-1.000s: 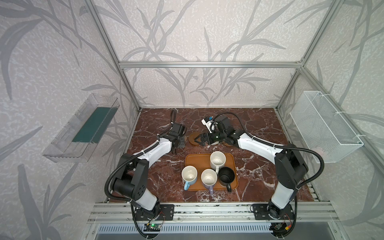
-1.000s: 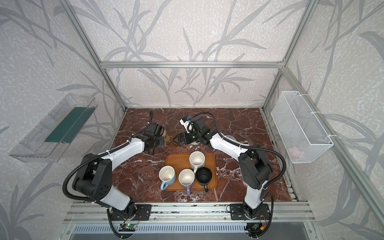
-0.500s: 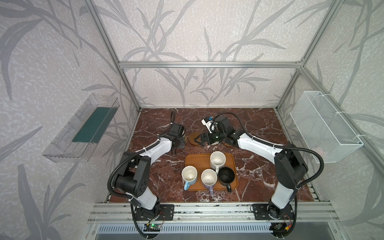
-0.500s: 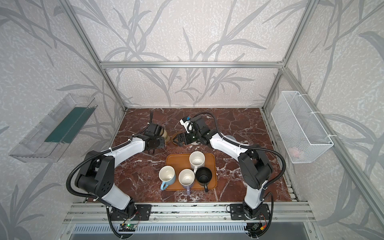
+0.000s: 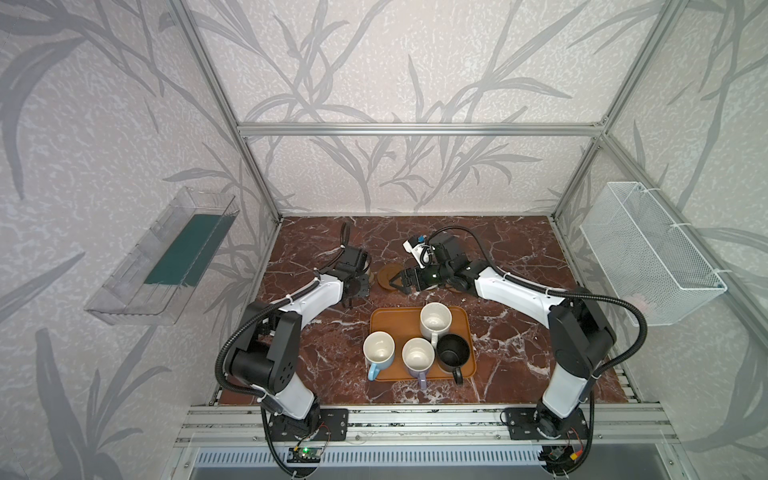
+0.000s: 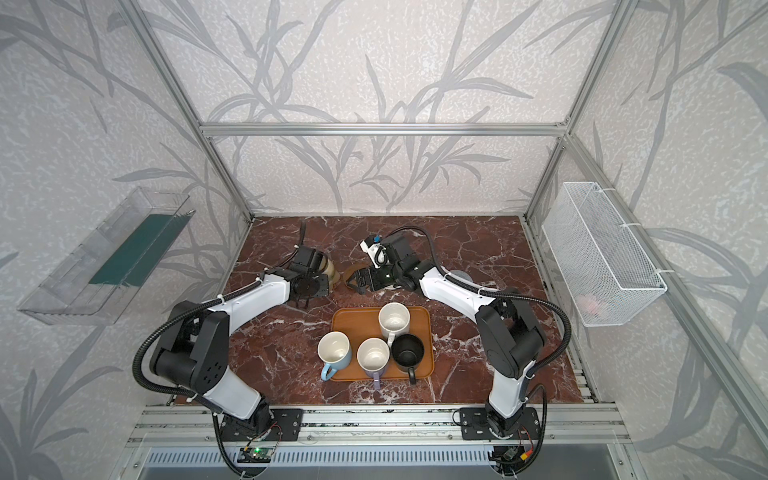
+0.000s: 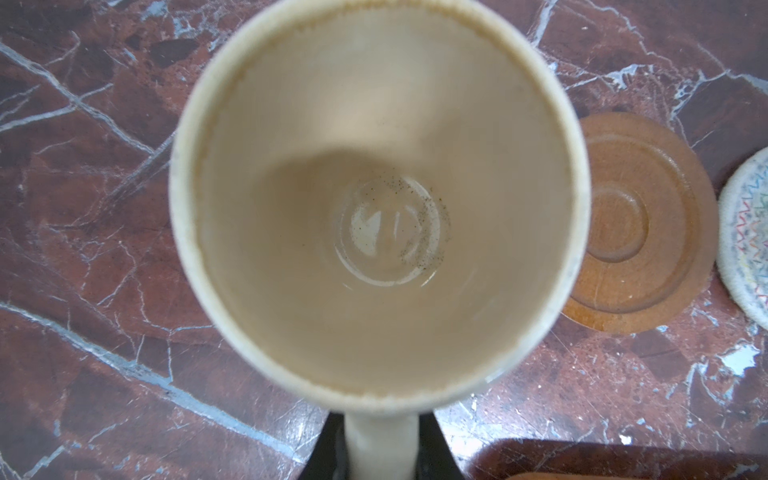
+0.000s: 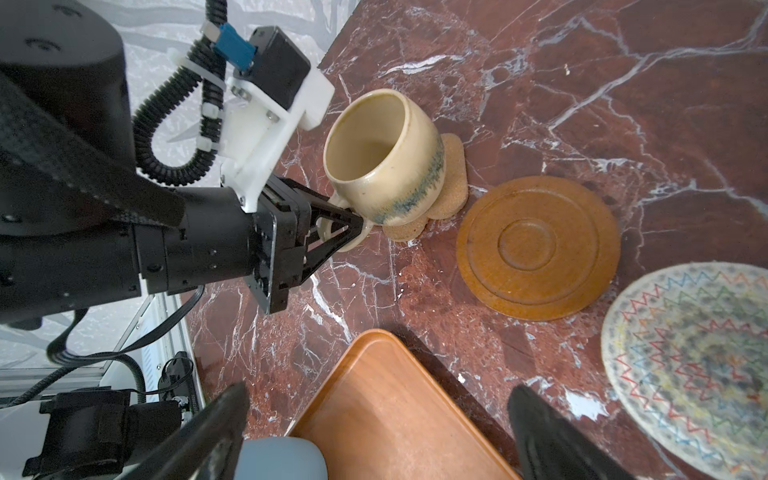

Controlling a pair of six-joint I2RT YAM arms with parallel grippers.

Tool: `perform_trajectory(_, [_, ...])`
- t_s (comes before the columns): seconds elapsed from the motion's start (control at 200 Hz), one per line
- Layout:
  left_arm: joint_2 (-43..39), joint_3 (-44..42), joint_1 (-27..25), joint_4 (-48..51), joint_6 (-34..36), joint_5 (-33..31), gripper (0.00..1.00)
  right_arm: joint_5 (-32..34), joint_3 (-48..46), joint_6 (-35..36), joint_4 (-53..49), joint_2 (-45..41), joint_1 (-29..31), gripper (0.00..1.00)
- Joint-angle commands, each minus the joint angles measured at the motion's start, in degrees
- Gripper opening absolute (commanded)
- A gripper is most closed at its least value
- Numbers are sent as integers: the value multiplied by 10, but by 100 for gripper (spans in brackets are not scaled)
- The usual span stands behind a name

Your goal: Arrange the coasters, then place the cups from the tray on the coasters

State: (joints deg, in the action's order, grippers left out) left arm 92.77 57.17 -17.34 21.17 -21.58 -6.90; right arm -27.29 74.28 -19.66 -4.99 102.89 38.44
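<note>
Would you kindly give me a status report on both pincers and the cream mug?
Left pincer shut on handle of cream mug. Mug sits on tan lobed coaster. Right pincer open, empty, by brown round coaster. Four mugs on tray.

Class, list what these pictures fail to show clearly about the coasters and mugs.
- Tan lobed coaster: right wrist view, mostly covered by the cream mug.
- Woven coaster: right wrist view, blurred, cut off by the edge.
- Grey-blue coaster: a top view, largely behind the right arm.
</note>
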Motion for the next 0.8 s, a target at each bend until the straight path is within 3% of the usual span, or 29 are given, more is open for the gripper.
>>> perform_trajectory(0.0, [-1, 3, 7, -19, -4, 3, 4, -10, -5, 8, -8, -13, 2, 96])
perform_trajectory(0.435, [-1, -12, 15, -20, -2, 14, 29, -6, -9, 17, -34, -26, 3, 96])
perform_trajectory(0.605, [-2, -8, 16, -13, -2, 3, 32, -4, -17, 14, -37, -32, 3, 96])
perform_trajectory(0.695, [-2, -9, 16, -14, -4, 9, 43, -2, -16, 15, -43, -35, 4, 96])
perform_trajectory(0.795, [-2, -12, 16, -16, -5, 7, 48, 7, -16, 16, -52, -43, 5, 96])
